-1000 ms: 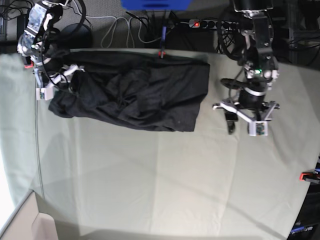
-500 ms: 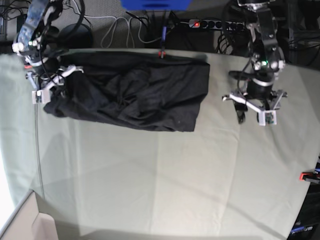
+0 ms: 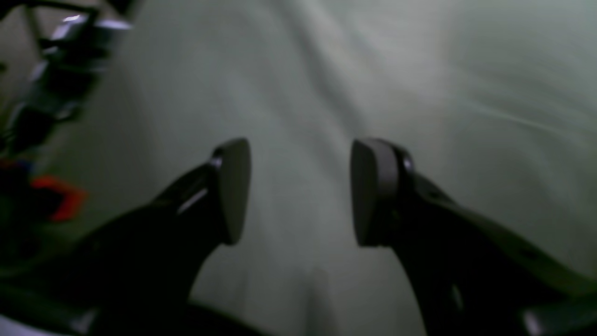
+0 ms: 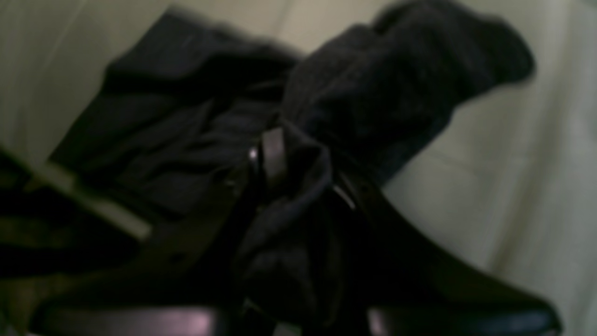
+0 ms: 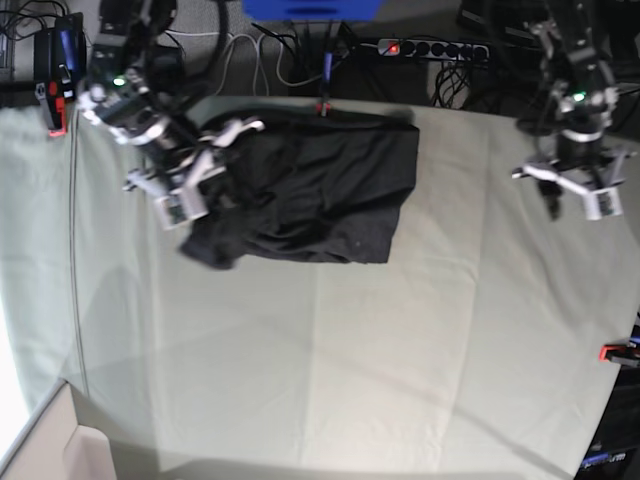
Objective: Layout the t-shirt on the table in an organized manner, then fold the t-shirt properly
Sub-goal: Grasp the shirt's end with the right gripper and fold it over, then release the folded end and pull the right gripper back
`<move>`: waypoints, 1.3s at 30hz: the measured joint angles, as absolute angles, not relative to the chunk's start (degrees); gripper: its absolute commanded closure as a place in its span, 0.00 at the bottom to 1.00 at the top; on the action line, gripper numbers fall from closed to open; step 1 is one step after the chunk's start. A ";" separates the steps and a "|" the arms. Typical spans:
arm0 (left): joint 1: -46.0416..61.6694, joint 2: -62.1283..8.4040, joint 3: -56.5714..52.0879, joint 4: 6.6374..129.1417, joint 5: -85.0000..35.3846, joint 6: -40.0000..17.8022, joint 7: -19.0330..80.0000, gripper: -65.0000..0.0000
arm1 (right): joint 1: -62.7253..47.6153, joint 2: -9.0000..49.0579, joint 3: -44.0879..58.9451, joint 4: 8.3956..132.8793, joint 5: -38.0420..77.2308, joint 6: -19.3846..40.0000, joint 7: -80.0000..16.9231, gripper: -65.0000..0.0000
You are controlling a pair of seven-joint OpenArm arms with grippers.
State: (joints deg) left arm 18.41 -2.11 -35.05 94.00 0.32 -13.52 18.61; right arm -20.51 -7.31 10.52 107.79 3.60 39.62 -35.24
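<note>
T-shirt (image 5: 310, 190): black, soft, bunched in loose wrinkles, lying at the far middle-left of the table (image 5: 330, 370). Its right part lies roughly flat with a straight right edge; its left end is pulled into a crumpled lump hanging from the right claw (image 5: 195, 185). No print visible on the side facing up.

Table: pale grey-green cloth, matte, with long straight fold creases. A small red clamp (image 5: 320, 105) sits at the far edge, touching the shirt's top hem; another red clamp (image 5: 612, 352) at the right edge.

Right claw, wrist view: jaws pinched together on a thick fold of black fabric (image 4: 298, 210), cloth bulging out around the pads. View blurred.

Left claw (image 5: 575, 200): over bare table cloth, well apart from the shirt. Wrist view shows the two grey pads (image 3: 231, 191) standing apart, nothing between them.
</note>
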 measured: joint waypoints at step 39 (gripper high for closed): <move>23.97 -1.21 -42.96 96.12 -10.61 -13.67 19.05 0.48 | -12.47 -6.17 -6.59 101.36 3.92 39.62 -36.23 0.21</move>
State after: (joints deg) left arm 23.97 -1.21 -42.96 96.12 -10.61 -13.67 19.05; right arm -12.47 -6.17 -6.59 101.36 3.92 39.62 -36.23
